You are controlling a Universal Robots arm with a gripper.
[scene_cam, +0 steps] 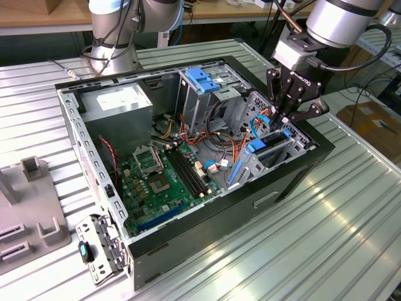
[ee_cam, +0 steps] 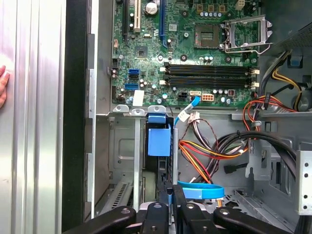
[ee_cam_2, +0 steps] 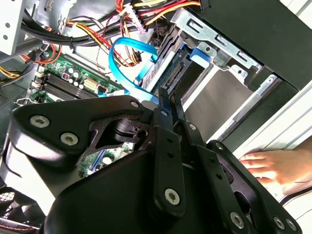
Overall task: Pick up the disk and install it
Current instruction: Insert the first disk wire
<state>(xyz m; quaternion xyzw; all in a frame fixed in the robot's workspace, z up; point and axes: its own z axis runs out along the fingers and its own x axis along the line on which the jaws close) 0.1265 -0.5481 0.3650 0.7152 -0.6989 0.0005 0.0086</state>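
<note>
Fig.: 1 open PC case (scene_cam: pixel 207 233) on 1 ribbed table (scene_cam: pixel 332 244). You see 1 disk (scene_cam: pixel 269 143) standing on edge in the bay at the exterior view's right, w/ 2 blue end tabs. 1 gripper (scene_cam: pixel 280 120) sits just above it, 2 fingers (ee_cam_2: pixel 165 105) drawn together. 1 person's hand (ee_cam_2: pixel 273 165) lies beside the case.

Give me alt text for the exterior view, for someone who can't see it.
A robot arm's gripper reaches down into an open computer case, at the blue-framed disk standing on edge in a bay at the exterior view's right. The green motherboard lies exposed.
</note>
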